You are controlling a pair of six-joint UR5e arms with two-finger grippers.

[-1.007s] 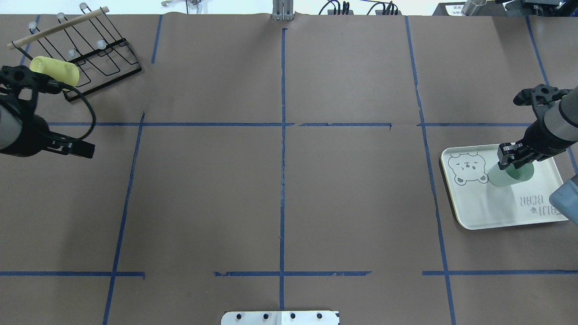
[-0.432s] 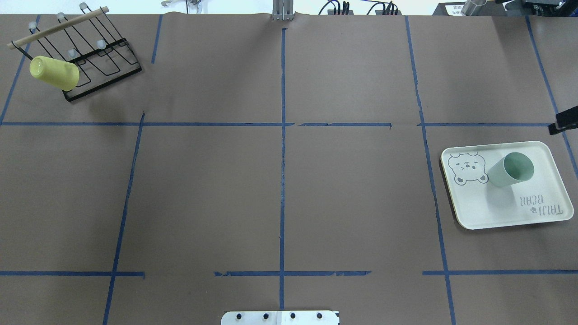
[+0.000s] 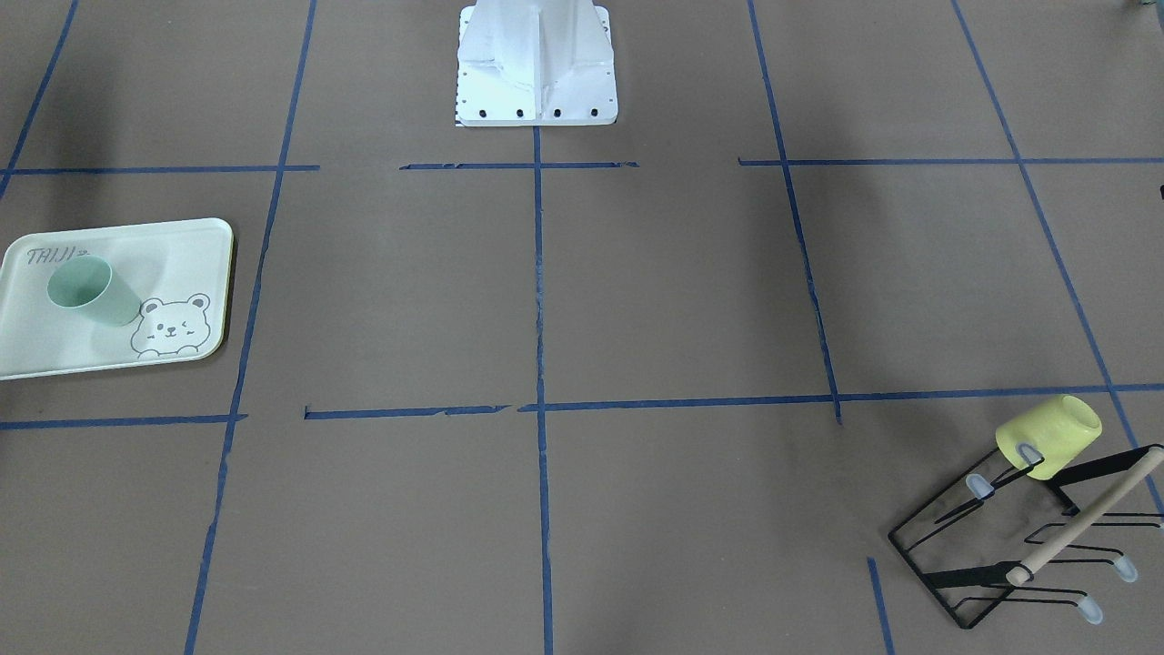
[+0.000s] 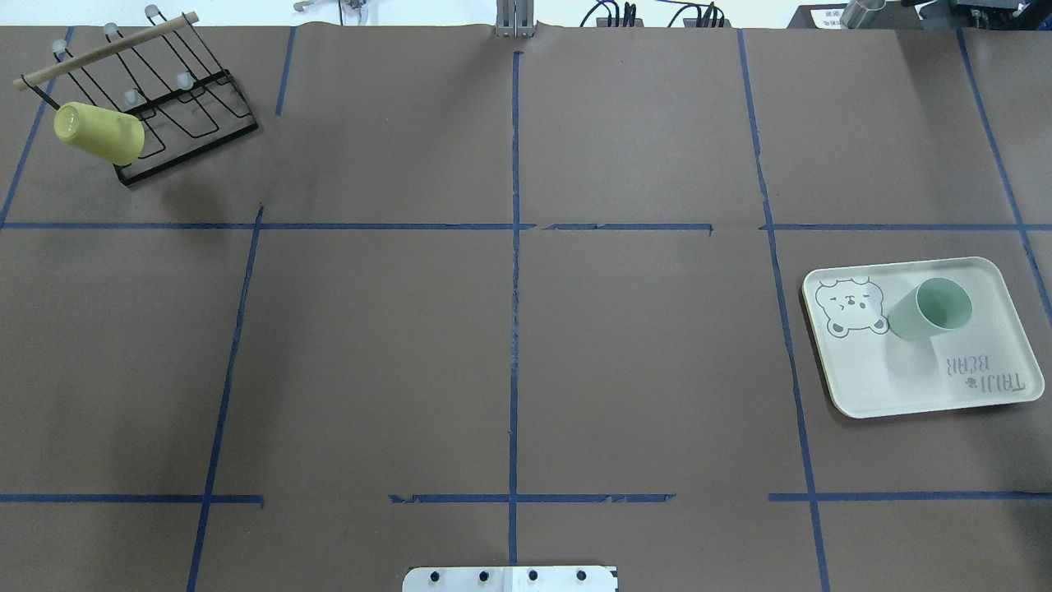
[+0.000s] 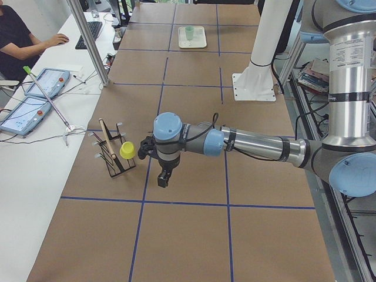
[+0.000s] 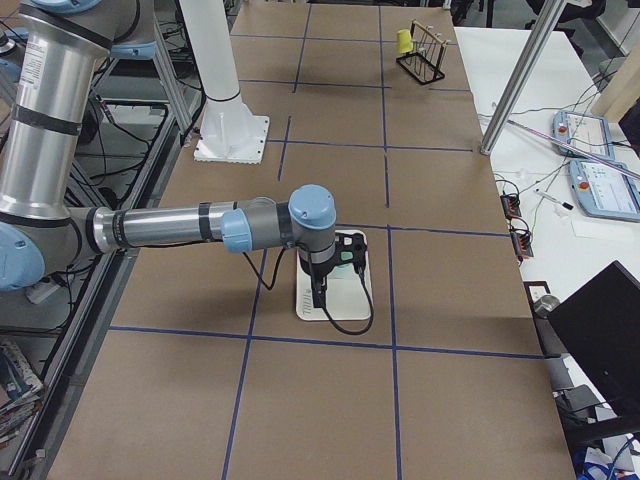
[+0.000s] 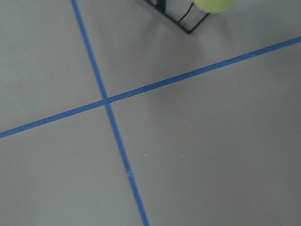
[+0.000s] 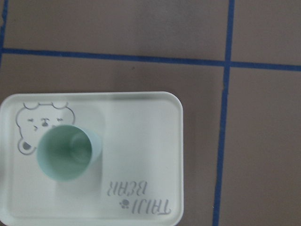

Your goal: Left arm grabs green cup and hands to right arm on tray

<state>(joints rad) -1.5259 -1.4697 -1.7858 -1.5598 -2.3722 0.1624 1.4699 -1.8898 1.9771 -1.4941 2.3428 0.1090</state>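
The green cup stands upright, mouth up, on the tray beside the bear drawing, with nothing touching it. It also shows in the front view and the right wrist view. Neither arm shows in the overhead or front views. In the exterior left view the left gripper hangs over the table beside the rack. In the exterior right view the right gripper hangs above the tray. I cannot tell whether either is open or shut.
A yellow cup hangs on a black wire rack with a wooden bar at the far left corner. The robot's white base plate sits at the near middle edge. Blue tape lines cross the brown table cover.
The right gripper has let go of the green cup and drawn back out of the overhead view. The left arm has also left that view. The cup stays on the tray.
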